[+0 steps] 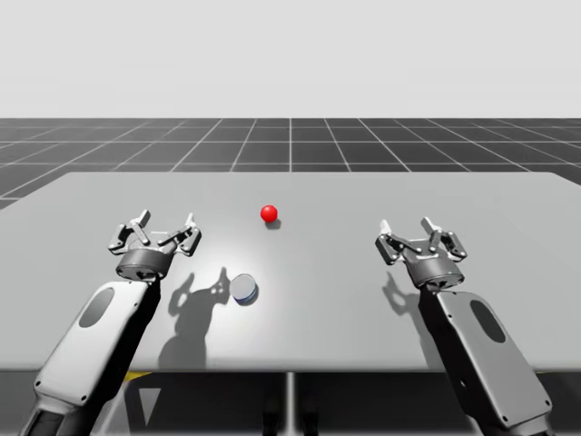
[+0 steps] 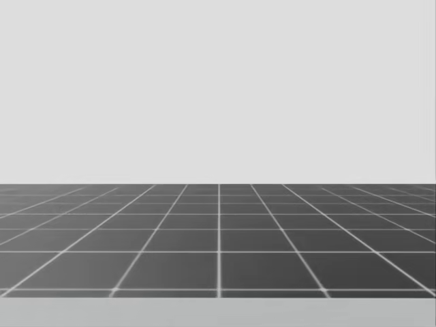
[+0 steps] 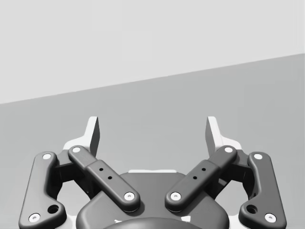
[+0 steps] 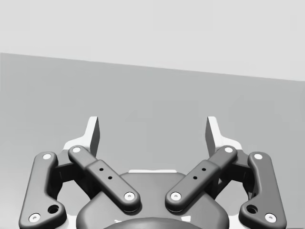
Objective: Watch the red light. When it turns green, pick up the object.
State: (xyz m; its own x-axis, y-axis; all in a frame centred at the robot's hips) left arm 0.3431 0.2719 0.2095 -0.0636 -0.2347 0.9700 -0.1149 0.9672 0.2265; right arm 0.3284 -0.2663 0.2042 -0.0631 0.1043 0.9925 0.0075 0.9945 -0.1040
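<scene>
Grey worktop (image 1: pixel 109 209) holds the red light (image 1: pixel 269 213) ahead, between my left jaws and right jaws, both spread and empty; the small round can (image 1: pixel 244 289) lies near the left jaws; grabbing while it's red would spoil it.

Bare counter (image 1: pixel 363 300) separates my left tool (image 1: pixel 165 223) from the nearby disc (image 1: pixel 244 289); the red light (image 1: pixel 269 213) sits farther off.

No text, label, number or sign can be read in any view. The can (image 1: pixel 243 290), at 7 o'clock from the red light (image 1: pixel 269 213), has a blue side and a pale top, and any print on it is too small to tell.
</scene>
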